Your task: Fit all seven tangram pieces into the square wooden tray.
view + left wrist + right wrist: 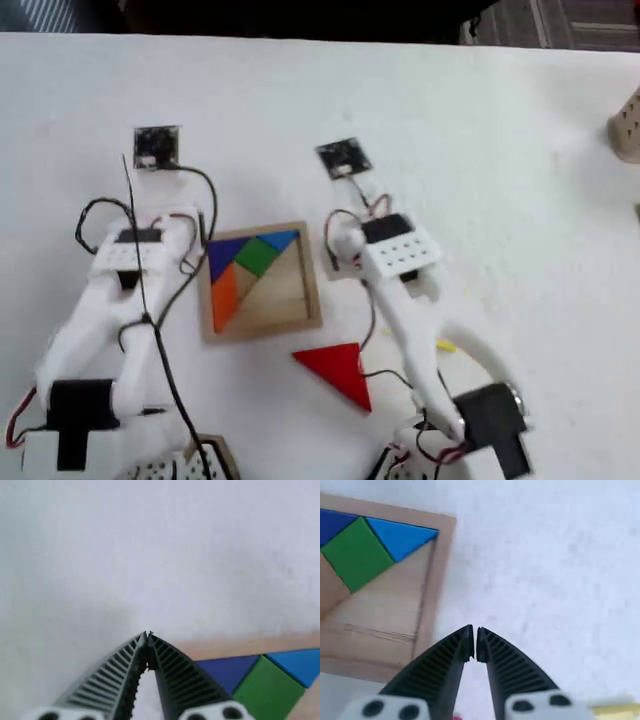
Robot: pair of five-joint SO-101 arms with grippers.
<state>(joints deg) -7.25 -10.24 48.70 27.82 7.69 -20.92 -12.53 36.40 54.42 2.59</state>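
square wooden tray (pixel 262 330) in the middle of the worktop (pixel 480 150), a few coloured pieces (pixel 258 257) in it, red triangle (pixel 338 368) loose just beside its near edge — left gripper (pixel 148 636) fingers together and empty, right gripper (pixel 474 631) same

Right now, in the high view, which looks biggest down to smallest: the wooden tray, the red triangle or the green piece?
Largest: wooden tray.
Next: red triangle, lying outside it.
Smallest: green piece inside the tray.

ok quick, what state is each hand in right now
left hand: closed, holding nothing
right hand: closed, holding nothing
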